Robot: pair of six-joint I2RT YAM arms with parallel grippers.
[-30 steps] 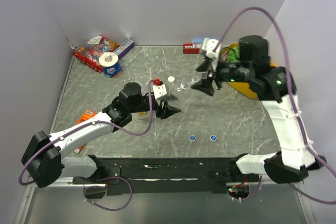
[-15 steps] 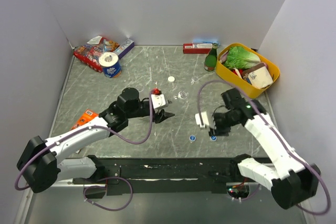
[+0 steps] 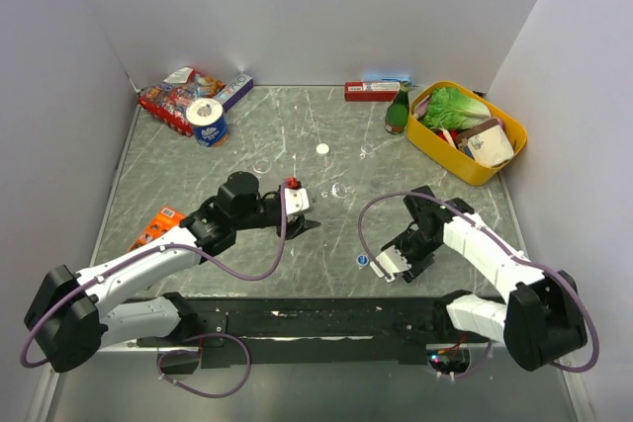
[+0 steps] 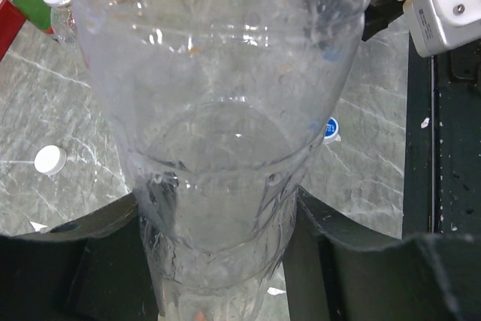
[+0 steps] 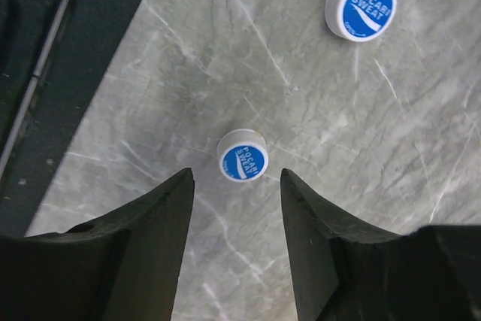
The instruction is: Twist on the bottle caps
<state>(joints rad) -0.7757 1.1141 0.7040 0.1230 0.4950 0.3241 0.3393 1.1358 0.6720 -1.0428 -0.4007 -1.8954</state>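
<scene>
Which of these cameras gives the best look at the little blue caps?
The right wrist view: both blue caps lie large and sharp, lettering readable, one just ahead of the open right gripper. The top view shows only one, a tiny dot; the left wrist view shows one, small, beside the clear bottle.

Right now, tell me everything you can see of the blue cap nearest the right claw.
The blue cap is small, round and plastic-looking: a blue top printed POCARI SWEAT in white, over a white side wall. It lies flat, printed face up, on the grey marbled table, just ahead of the gap between the right claw's open fingers. Only the table touches it.
</scene>
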